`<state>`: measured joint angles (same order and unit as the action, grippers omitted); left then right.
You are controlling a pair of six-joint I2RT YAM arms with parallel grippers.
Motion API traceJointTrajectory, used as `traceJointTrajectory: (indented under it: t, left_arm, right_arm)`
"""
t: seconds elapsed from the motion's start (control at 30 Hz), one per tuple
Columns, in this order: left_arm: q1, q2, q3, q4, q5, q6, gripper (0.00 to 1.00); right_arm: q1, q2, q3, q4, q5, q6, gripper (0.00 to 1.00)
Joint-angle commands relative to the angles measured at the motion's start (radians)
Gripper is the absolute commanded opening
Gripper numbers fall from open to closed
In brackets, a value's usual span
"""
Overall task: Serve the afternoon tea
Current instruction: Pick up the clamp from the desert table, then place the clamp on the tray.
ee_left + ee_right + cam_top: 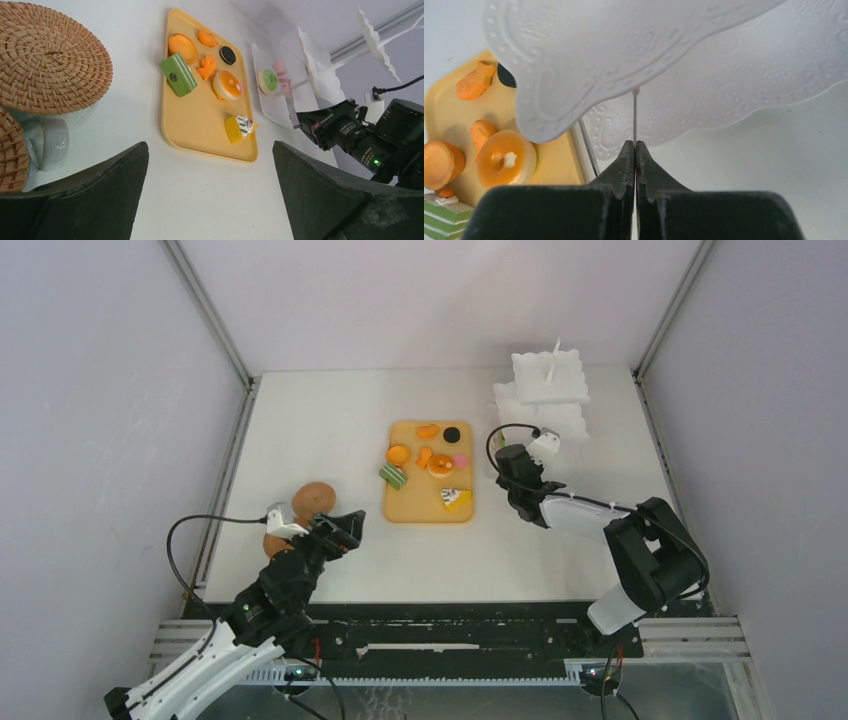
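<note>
Toy pastries lie on a tan board [412,508]: orange tarts [398,453], a black round [452,434], a green slice [177,75] and a yellow wedge [455,500]. A pink-and-green round [460,460] shows by the board's right edge, and I cannot tell what it rests on. Two clear cups [52,142] topped with woven coasters [317,497] stand at the left. My left gripper [345,528] hangs open over bare table, just right of the cups. My right gripper [635,144] is shut on thin tongs [634,117] that reach under the stand's tier.
A white tiered stand [545,390] rises at the back right, its bottom plate [272,107] close to the board's right edge. Grey walls close in the table on three sides. A black rail [450,625] runs along the near edge.
</note>
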<state>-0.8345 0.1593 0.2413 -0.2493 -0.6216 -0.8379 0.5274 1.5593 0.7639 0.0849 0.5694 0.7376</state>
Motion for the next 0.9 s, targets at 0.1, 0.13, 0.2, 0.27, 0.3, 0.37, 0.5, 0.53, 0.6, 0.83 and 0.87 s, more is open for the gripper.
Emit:
traceJointTrajectory:
  t: [0.1, 0.13, 0.2, 0.27, 0.3, 0.37, 0.5, 0.53, 0.6, 0.83, 0.87]
  left_arm:
    - [0.003, -0.01, 0.011, 0.029, 0.007, 0.002, 0.98]
    - [0.003, -0.01, 0.012, 0.026, 0.007, 0.002, 0.98]
    - [0.003, -0.014, 0.012, 0.024, 0.006, 0.002, 0.98]
    - [0.003, -0.019, 0.01, 0.021, 0.006, 0.0, 0.98]
    - [0.003, -0.023, 0.01, 0.019, 0.006, 0.0, 0.98]
    - [0.003, -0.029, 0.012, 0.013, 0.005, 0.0, 0.98]
    - [0.003, -0.046, 0.011, 0.0, 0.005, -0.002, 0.98]
    - [0.003, -0.05, 0.01, -0.002, 0.005, -0.003, 0.98]
    - [0.003, -0.054, 0.008, -0.004, 0.004, -0.004, 0.98]
    - [0.003, -0.052, 0.003, -0.004, 0.006, -0.016, 0.98]
    - [0.003, -0.05, 0.001, -0.002, 0.008, -0.017, 0.98]
  right_arm:
    - [0.06, -0.08, 0.004, 0.005, 0.063, -0.047, 0.0]
    - [0.072, -0.085, 0.004, -0.002, 0.067, -0.05, 0.0]
    - [0.099, -0.097, 0.004, -0.016, 0.077, -0.055, 0.0]
    - [0.132, -0.104, 0.002, -0.038, 0.09, -0.059, 0.0]
    - [0.149, -0.109, -0.001, -0.045, 0.098, -0.061, 0.0]
    - [0.184, -0.129, -0.017, -0.057, 0.107, -0.062, 0.0]
    - [0.266, -0.199, -0.061, -0.094, 0.143, -0.063, 0.0]
    - [0.291, -0.218, -0.069, -0.109, 0.152, -0.065, 0.0]
    - [0.341, -0.258, -0.087, -0.139, 0.158, -0.071, 0.0]
    - [0.574, -0.299, -0.113, -0.197, 0.197, -0.066, 0.0]
    - [0.599, -0.291, -0.111, -0.195, 0.203, -0.061, 0.0]
